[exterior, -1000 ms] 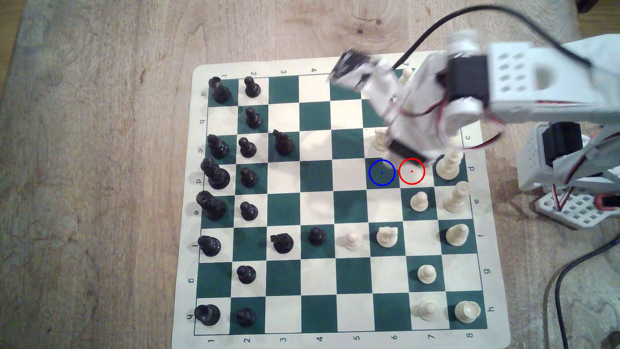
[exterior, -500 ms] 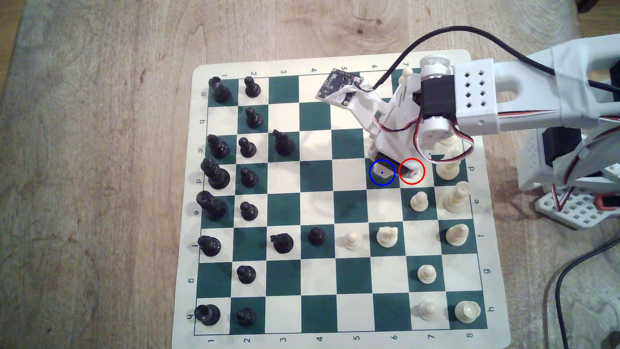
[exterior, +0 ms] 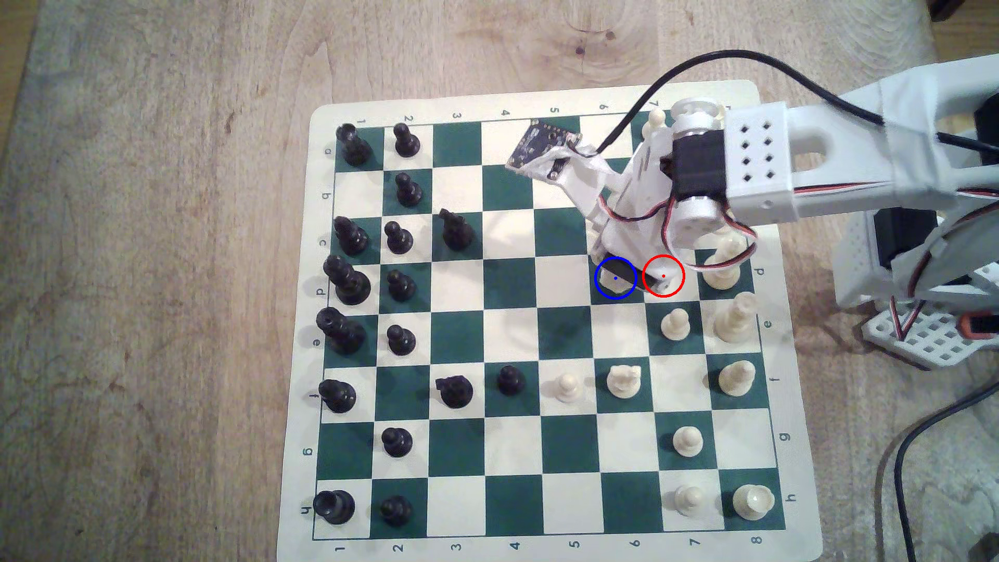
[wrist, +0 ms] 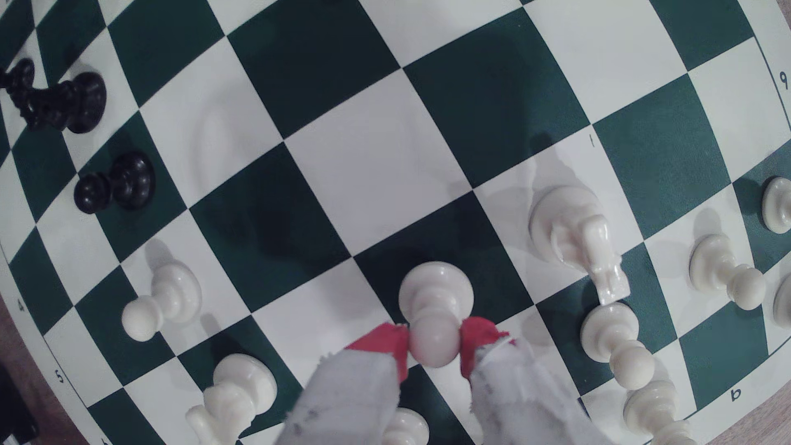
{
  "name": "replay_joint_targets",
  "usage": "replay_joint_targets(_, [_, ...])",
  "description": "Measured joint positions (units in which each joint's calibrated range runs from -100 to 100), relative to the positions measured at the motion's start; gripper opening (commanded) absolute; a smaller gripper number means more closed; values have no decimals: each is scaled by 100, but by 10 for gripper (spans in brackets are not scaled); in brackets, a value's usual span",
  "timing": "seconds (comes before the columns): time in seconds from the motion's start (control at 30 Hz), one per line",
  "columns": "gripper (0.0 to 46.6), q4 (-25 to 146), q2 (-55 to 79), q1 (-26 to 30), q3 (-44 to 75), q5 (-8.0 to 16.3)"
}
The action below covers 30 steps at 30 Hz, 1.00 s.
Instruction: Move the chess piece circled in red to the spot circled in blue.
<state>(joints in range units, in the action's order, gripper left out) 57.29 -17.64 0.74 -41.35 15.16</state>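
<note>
The pawn [wrist: 434,310] is clamped at its ball head between your claw's [wrist: 434,344] two red pads [wrist: 387,342], one on each side. Its base sits on a dark green square in the wrist view; whether it touches the board [exterior: 573,97] or is just off it, you can't tell. In the exterior view the claw [exterior: 638,273] hides the pawn and straddles the line between the blue-ringed square [exterior: 615,292] and the red-ringed square [exterior: 673,289].

Versus 0.5 s ago: small change only. The cream patch that showed inside the blue ring still shows there, below the dark part of the claw, and the arm [exterior: 757,156] sits slightly lower in the exterior view. Versus 1.0 s ago: both rings were uncovered, with the claw blurred above them; now it is down over them.

Around it in the wrist view: a knight [wrist: 569,231] on the next white square, another pawn [wrist: 165,299] well apart on the other side, and two black pieces far off, a pawn [wrist: 115,182] and a knight [wrist: 55,96]. None of the other pieces have moved. The board lies on the wooden desk [exterior: 162,270].
</note>
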Motion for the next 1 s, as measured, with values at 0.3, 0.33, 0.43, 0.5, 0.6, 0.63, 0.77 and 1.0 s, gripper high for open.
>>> replay_joint_targets(0.3, [25,-56,142,-7,0,0])
replay_joint_targets(0.33, [25,-56,142,-7,0,0])
replay_joint_targets(0.43, [25,-96,142,-7,0,0])
replay_joint_targets(0.5, [26,-143,142,-7,0,0])
replay_joint_targets(0.6, [26,-183,235,-7,0,0])
replay_joint_targets(0.63, [26,-191,235,-7,0,0])
replay_joint_targets(0.77, [26,-199,243,-7,0,0])
replay_joint_targets(1.0, [27,-199,377,-52,0,-29])
